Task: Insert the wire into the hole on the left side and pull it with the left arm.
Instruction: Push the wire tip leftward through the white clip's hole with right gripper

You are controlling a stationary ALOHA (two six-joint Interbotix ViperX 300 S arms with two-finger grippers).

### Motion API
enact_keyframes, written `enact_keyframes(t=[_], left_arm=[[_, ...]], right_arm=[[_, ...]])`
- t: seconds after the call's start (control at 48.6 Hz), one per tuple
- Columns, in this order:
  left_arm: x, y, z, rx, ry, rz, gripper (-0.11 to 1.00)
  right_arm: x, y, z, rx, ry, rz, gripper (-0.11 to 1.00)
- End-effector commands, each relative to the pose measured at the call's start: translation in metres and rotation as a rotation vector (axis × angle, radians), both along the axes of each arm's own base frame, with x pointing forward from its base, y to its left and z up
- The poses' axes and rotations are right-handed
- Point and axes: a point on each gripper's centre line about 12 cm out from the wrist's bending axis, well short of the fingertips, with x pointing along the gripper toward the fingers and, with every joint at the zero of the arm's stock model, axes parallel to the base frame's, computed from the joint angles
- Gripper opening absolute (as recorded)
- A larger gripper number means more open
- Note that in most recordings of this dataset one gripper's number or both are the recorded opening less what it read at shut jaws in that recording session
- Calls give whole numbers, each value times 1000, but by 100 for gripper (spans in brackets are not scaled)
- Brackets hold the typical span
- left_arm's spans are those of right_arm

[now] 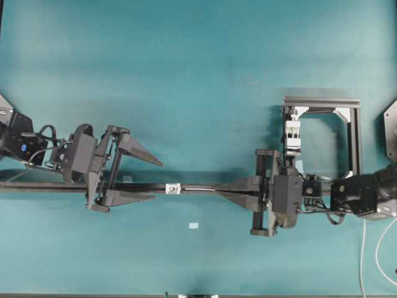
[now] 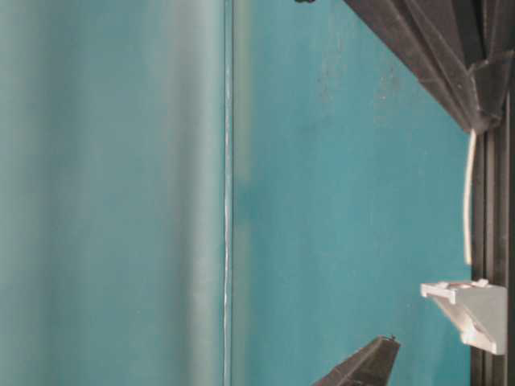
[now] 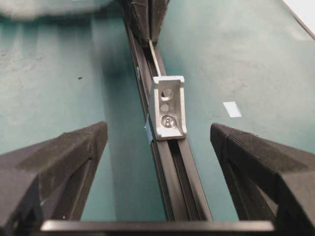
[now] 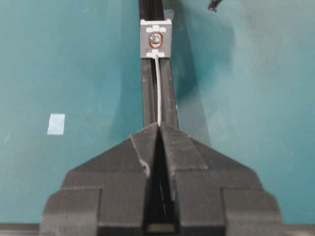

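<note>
Two sets of jaws face each other along the black rail (image 1: 56, 186). The right gripper (image 4: 159, 125) is pinched fully shut on the wire (image 4: 159, 88), whose short free end runs toward 12 o'clock in the right wrist view, up to the small white block (image 4: 156, 41); whether the tip has entered the hole (image 3: 168, 92) cannot be told. The left gripper (image 1: 157, 180) stands wide apart and holds nothing, one finger on either side of the rail, with the block just past its tips at 3 o'clock in the overhead view. A pale tape scrap (image 1: 193, 225) lies on the teal tabletop (image 1: 186, 74) at 6 o'clock from the block. Risk, as judged: the thin wire could buckle or slide off the block face if pushed slightly off-axis. The left jaws could also close before enough wire shows through, gripping nothing.
</note>
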Motion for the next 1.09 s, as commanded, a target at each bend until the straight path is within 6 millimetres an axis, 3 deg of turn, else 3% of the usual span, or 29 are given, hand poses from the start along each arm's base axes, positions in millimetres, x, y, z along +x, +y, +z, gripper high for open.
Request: enact_keyframes(t=[0.0, 1.07], left_arm=[[4, 0, 10, -11, -38, 5, 66], [6, 0, 10, -10, -32, 4, 66]], right_arm=[[7, 1, 7, 9, -29, -5, 1], [26, -4, 1, 11, -34, -38, 1]])
